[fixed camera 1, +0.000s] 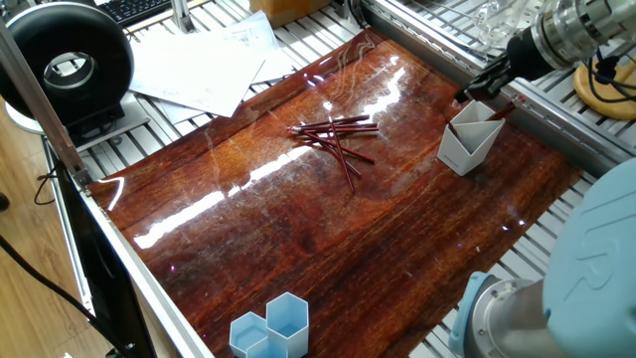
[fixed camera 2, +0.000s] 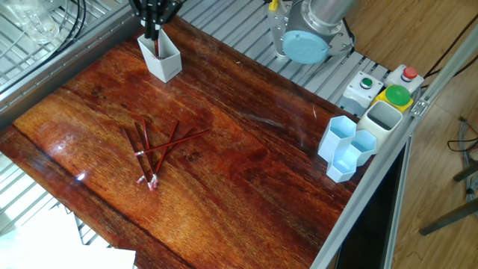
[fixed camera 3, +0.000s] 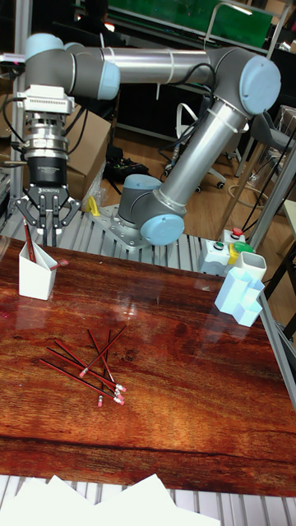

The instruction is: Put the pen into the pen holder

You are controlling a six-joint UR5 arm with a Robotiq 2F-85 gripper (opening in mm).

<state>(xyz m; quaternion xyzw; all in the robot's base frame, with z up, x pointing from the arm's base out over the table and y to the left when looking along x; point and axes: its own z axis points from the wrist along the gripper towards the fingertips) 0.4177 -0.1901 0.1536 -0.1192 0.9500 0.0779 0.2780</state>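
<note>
Pincer (fixed camera 3: 47, 233) splayed, released above white pen holder (fixed camera 3: 37, 275) at upper left, pen (fixed camera 3: 30, 244) standing inside; lift straight up, avoid clipping the pen top.

Table (fixed camera 1: 328, 239): glossy red-brown wood grain, bright glare streaks across it.
Frame (fixed camera 2: 224, 30): ribbed aluminium rails round the table on all sides.
Floor (fixed camera 2: 418, 30): light wood boards, seen far right in the other fixed view.
Papers (fixed camera 1: 199, 65): white sheets, loosely stacked off the table's far left edge.
Keyboard (fixed camera 1: 134, 8): black, partly cut off at the top.
Button box (fixed camera 2: 385, 86): grey, with green and red buttons, on the right rail.
Chair (fixed camera 3: 193, 131): office type, in the dim room behind.
Box (fixed camera 3: 86, 156): brown cardboard, far left.
</note>
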